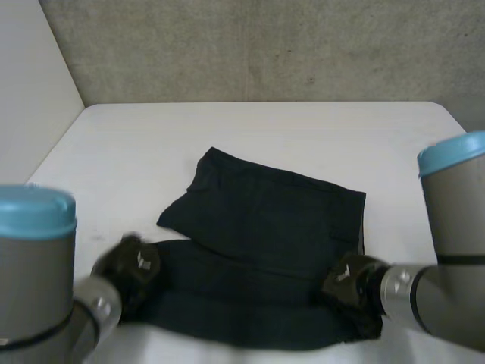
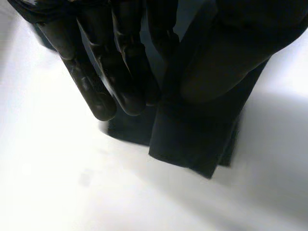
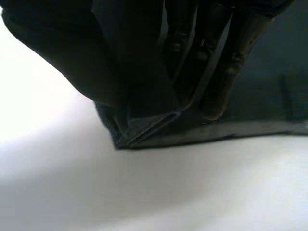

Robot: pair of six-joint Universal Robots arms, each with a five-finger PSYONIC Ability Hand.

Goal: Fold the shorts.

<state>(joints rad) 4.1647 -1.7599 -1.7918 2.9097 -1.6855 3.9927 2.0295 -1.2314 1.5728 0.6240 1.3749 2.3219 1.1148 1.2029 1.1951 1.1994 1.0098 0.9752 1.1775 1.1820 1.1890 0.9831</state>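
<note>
The left hand pinches one corner of the shorts between thumb and fingers. The right hand pinches another corner the same way.

The left arm is seen low at the left, and its black left hand is set at the near left corner of the shorts. In the left wrist view the fingers are held nearly straight and close together, the thumb is opposed to them, and a fold of cloth is pinched between. The right arm is bent in from the right, and the right hand is placed at the near right corner. There the fingers are extended towards the thumb, and a folded edge is clamped between them.
</note>
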